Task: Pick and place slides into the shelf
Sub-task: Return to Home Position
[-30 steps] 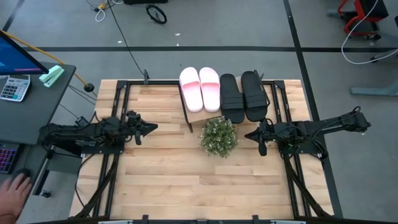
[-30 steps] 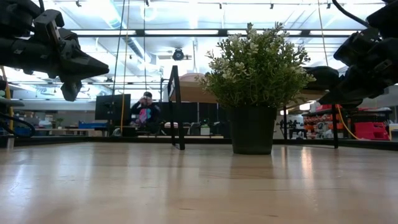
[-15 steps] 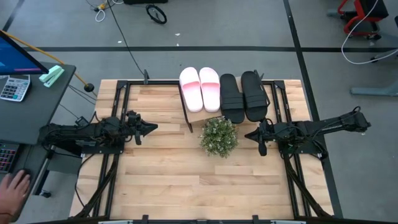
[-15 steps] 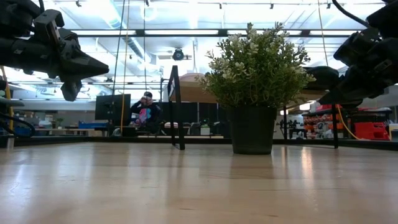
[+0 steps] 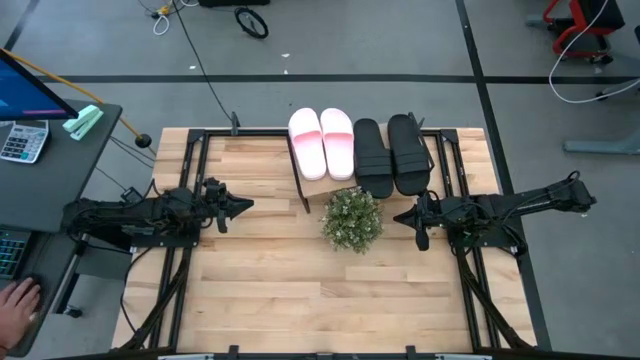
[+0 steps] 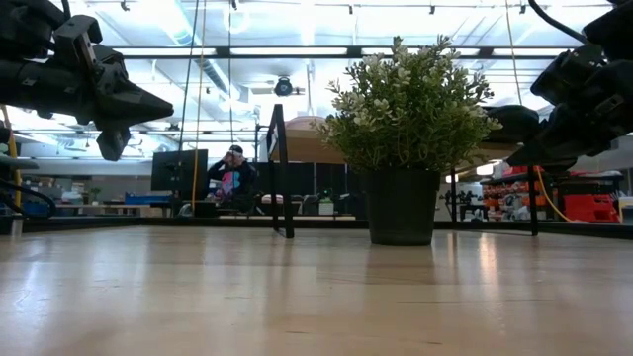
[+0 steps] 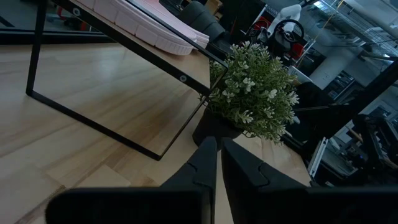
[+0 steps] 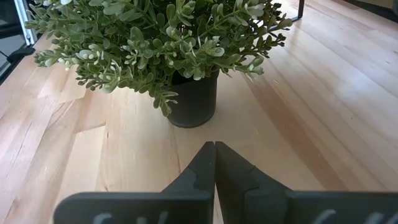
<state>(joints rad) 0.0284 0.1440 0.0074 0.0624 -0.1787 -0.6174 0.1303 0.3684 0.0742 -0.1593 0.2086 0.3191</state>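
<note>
Slatted wooden worktop (image 5: 260, 290) fills the high view, with a potted plant (image 5: 351, 219) near its centre; I take the plant as my reference.

1. Directly behind the plant stands the shelf (image 5: 322, 187), with one black frame leg just beside the pot.
2. All four slides lie side by side on the shelf's top board. The pink pair (image 5: 321, 142) sits behind the plant toward the left arm's side. The black pair (image 5: 390, 155) sits behind it toward the right arm's side.
3. I read the left end effector (image 5: 243, 205) as hovering above the worktop, well to the left of the plant. Its tip points at the plant and it is clenched with nothing grasped.
4. I read the right end effector (image 5: 402, 216) as hovering near the plant on its right. It is aimed at the pot and likewise clenched on nothing.
5. A person's hand (image 5: 15, 305) rests on a desk far left of the plant, off the worktop.
</note>
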